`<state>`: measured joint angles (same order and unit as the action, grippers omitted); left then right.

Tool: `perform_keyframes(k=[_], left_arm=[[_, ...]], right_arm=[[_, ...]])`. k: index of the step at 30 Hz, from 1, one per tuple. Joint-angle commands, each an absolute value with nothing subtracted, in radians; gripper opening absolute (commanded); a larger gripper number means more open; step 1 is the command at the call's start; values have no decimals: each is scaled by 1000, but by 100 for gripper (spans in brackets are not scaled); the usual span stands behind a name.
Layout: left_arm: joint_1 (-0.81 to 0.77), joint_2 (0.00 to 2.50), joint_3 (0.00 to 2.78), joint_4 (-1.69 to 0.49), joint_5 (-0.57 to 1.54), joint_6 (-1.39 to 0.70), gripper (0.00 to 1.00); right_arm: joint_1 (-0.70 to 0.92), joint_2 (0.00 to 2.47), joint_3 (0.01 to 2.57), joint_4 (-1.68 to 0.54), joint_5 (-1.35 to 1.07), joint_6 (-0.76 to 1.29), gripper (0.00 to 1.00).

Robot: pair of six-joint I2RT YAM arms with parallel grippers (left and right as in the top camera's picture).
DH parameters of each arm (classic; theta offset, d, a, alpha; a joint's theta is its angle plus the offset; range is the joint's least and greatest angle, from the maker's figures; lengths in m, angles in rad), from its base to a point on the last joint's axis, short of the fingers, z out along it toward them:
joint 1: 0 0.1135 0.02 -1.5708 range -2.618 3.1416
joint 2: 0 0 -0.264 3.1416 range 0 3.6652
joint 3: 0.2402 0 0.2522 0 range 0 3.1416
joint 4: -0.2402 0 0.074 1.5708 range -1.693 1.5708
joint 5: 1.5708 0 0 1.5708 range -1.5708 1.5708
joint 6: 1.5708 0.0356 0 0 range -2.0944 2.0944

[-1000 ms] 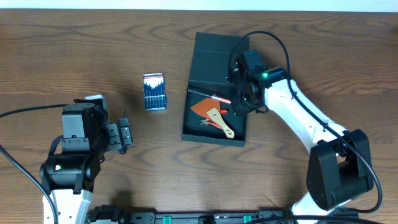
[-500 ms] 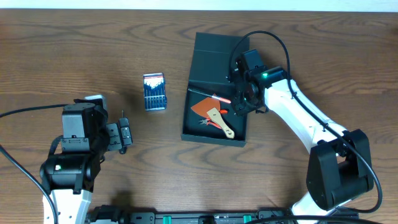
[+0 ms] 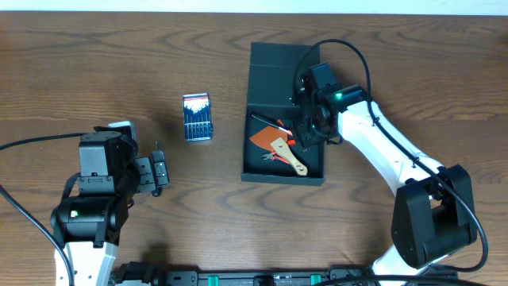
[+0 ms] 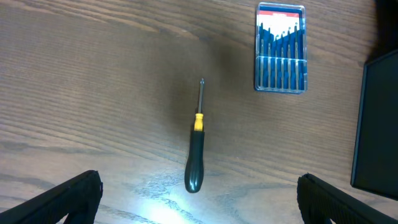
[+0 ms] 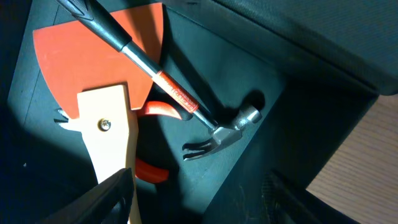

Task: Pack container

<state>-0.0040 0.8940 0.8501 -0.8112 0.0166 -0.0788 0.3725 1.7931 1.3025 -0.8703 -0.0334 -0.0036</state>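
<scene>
The container (image 3: 278,73) is a dark box lying open right of the table's middle, its flap lid folded back; one edge (image 4: 379,124) shows in the left wrist view. Inside lie a small hammer (image 5: 186,106), an orange scraper with a wooden handle (image 3: 279,148) and red-handled pliers (image 5: 149,169). My right gripper (image 3: 305,131) hovers over the box's right side, open, its fingers (image 5: 115,193) holding nothing, above the hammer's head. My left gripper (image 4: 199,211) stands wide open over bare wood at the left. A black-handled screwdriver (image 4: 194,155) lies just ahead of it.
A small blue-and-white bit case (image 3: 197,117) lies on the wood between the left arm and the box, also visible from the left wrist (image 4: 281,48). The right arm's cable loops above the box's far right corner.
My right gripper's jaws have opened wider. The container has shifted a little to the right and toward the front. The left arm has not moved.
</scene>
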Motion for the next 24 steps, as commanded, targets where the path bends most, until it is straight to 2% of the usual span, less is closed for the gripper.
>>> perform_keyframes(k=[1,11,13,14,19,24], left_arm=[[-8,892,873,-815,15,-84,99],[-8,885,877,-815,16,-84,98],[-8,875,894,-824,16,-83,99],[-8,872,911,-831,20,-70,99],[-8,937,1094,-966,37,-51,98],[-8,1128,1320,-1123,43,-118,98]], right_arm=[[360,1802,1312,-871,-11,3,68],[361,1765,1385,-899,-12,-9,80],[358,1737,1458,-923,-12,-8,91],[353,1716,1506,-932,-12,-8,99],[276,1618,1708,-935,-12,82,99],[153,1567,1800,-963,-12,147,99]])
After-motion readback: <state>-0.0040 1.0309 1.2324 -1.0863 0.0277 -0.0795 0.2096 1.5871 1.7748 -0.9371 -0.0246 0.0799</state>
